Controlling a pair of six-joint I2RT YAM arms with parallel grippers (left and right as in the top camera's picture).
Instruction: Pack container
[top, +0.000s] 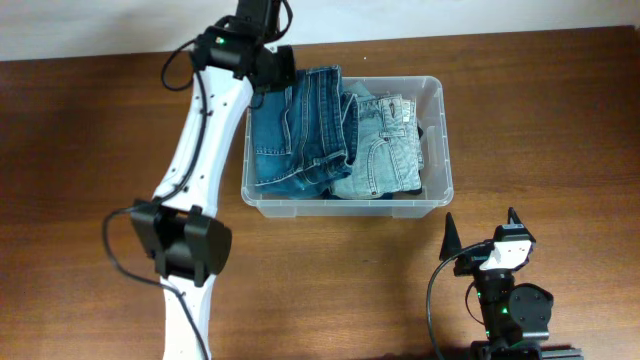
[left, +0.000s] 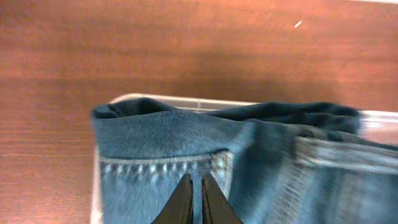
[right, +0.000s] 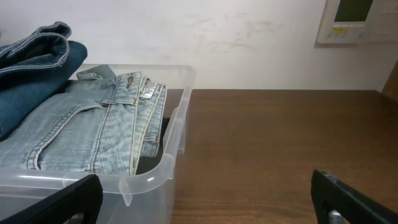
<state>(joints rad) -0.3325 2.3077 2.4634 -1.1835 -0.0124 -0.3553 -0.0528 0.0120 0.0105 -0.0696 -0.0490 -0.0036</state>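
The container is a clear plastic bin in the middle of the table. Folded dark blue jeans fill its left half and light blue jeans its right half. My left gripper hangs over the bin's back-left corner. In the left wrist view its fingers stand almost together just above the dark jeans, with only a thin slit between them and no fabric seen pinched. My right gripper rests open in front of the bin's front-right corner, its view showing the container and the light jeans.
The left arm stretches from the front left across the table to the bin's back. The right arm's base sits at the front right edge. A white wall with a panel stands behind the table.
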